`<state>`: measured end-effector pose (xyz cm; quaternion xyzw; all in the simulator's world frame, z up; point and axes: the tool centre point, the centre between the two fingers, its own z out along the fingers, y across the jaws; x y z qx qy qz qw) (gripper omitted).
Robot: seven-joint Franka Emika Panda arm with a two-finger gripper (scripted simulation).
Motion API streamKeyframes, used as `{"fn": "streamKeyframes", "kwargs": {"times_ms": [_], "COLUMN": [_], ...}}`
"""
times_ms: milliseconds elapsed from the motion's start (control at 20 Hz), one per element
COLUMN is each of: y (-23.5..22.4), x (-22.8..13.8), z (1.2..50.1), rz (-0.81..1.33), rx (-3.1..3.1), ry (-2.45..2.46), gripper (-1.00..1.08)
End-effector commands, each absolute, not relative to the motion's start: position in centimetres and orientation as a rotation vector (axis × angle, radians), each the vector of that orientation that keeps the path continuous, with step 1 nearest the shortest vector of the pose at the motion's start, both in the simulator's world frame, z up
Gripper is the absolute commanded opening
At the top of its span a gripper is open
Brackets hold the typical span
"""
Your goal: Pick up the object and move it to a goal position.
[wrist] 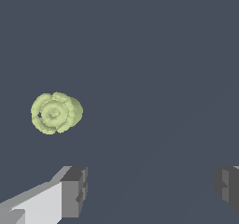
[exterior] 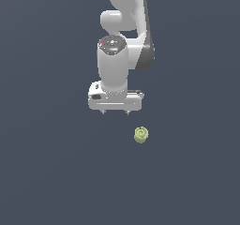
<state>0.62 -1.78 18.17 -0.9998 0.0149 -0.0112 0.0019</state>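
Plainly, the gripper (exterior: 115, 112) hung with its fingers spread wide and empty, not over the object (exterior: 141, 135) — that lay apart on the floor, off toward the exterior view's right and nearer the camera.

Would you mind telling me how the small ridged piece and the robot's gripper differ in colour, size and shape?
Colour: the ridged piece is pale yellow-green; the gripper is white with dark grey fingertips.
Size: the piece is far smaller than the gripper.
Shape: the piece is roundish with a gear-like rim and concentric rings; the gripper is blocky, its jaws spread wide apart.
The two are not touching: the piece lies off to the exterior view's right of the gripper.
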Motion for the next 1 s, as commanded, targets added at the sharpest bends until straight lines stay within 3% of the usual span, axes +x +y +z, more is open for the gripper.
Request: {"fn": "streamKeyframes", "kwargs": {"times_ms": [0, 950], "y": [-1.8, 0.8], "x": [0.6, 0.7], "z": [18.2, 17.5], "rz": [-0.035, -0.002], "rx": [-3.137, -3.107], "ry": [0.047, 0.095], "gripper": [1.0, 1.0]}}
